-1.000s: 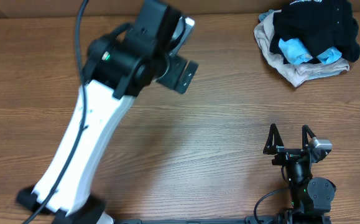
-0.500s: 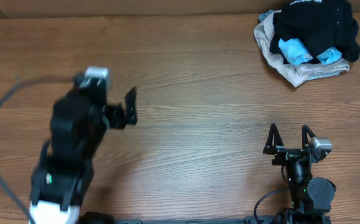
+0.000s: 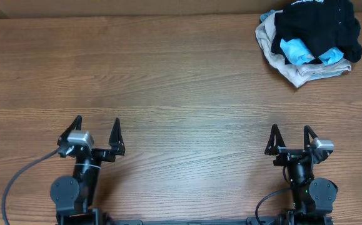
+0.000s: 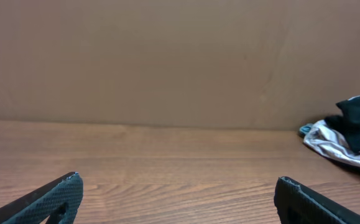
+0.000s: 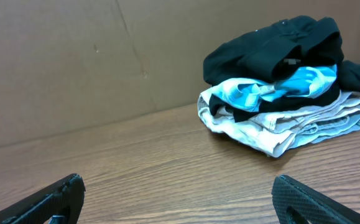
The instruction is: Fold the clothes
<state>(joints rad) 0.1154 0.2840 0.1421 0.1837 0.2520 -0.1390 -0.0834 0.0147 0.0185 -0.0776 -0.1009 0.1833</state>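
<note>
A pile of clothes (image 3: pixel 309 37) lies at the table's far right corner: a black garment on top, light blue cloth in the middle, beige-white cloth beneath. It shows in the right wrist view (image 5: pixel 279 81) and at the right edge of the left wrist view (image 4: pixel 350 134). My left gripper (image 3: pixel 96 132) is open and empty at the near left edge, far from the pile. My right gripper (image 3: pixel 291 137) is open and empty at the near right, well short of the pile.
The wooden table (image 3: pixel 181 94) stretches between the grippers and the pile. A brown cardboard wall (image 4: pixel 167 56) stands along the far edge. A grey cable (image 3: pixel 21 172) runs from the left arm at the near left.
The left arm has swung back from the far left of the table to its base at the near edge. The right arm and the clothes pile have not moved.
</note>
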